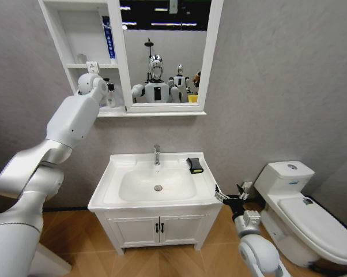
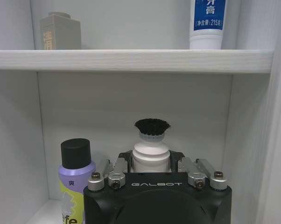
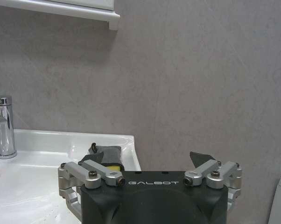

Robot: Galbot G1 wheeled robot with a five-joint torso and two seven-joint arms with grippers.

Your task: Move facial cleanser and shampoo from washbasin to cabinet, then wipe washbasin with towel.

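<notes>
My left claw [image 2: 151, 164] is up in the cabinet's [image 1: 70, 40] lower shelf, closed around a white bottle [image 2: 151, 156] with a black brush top, beside a purple bottle [image 2: 76, 184]. My right claw [image 3: 152, 164] hangs spread wide and empty beside the washbasin [image 1: 113, 193], where the towel [image 1: 195, 165] lies, I think, on the back right corner.

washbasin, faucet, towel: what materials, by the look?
Washbasin: likely glazed ceramic; white, glossy, soft reflections along its rounded bowl.
Faucet: chrome-finished metal; mirror-bright, with sharp highlights.
Towel: soft cloth, probably woven or microfibre; matte black, folded, with a yellow-green edge.
</notes>
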